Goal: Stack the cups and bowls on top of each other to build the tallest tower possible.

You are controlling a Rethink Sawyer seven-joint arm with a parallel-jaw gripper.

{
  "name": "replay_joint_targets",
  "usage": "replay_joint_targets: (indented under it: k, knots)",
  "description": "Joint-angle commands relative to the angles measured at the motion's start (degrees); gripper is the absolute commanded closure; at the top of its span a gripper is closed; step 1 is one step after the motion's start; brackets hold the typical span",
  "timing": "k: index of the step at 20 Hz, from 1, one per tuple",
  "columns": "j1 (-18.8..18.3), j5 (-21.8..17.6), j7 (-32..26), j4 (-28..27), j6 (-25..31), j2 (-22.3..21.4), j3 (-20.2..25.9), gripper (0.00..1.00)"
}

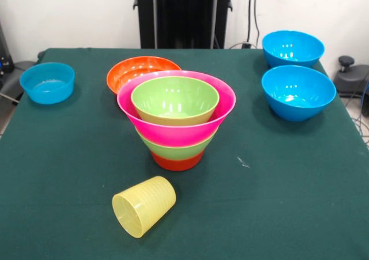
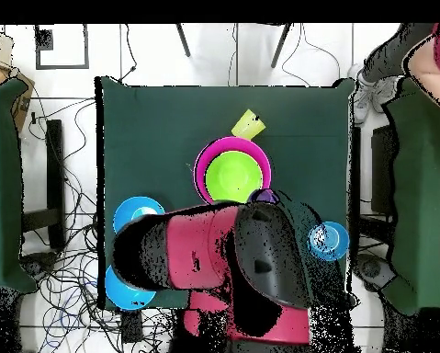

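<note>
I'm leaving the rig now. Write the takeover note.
Pincer: not seen in either view; the arm hangs over the robot's side of the table.
Tower mid-table: orange base, lime green, pink bowl, lime green bowl inside it.
Loose: yellow cup on its side in front of the tower, orange bowl behind it, three blue bowls.
Left: stack all of these.

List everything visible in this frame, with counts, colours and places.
Tower: one; orange base, lime, pink, lime inside; table centre.
Orange bowl: one, behind the tower, touching it.
Blue bowls: three; one at left edge, two at right.
Cup: one, pale yellow, on its side, in front of the tower.
Tables: three, dark green cloth.
Person: one, at the overhead view's corner.
Arm: one, red and black, overhead view only.
</note>
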Motion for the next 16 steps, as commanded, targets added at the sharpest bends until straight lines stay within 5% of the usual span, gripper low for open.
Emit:
replay_joint_targets:
  k: [1,16]
  knots:
    - [-1.61,1.5,-4.29,8.29,-7.99,3.4,2.3,1.0]
    - [-2.4,1.33,3.47,11.31,-20.53,10.07,1.62,1.0]
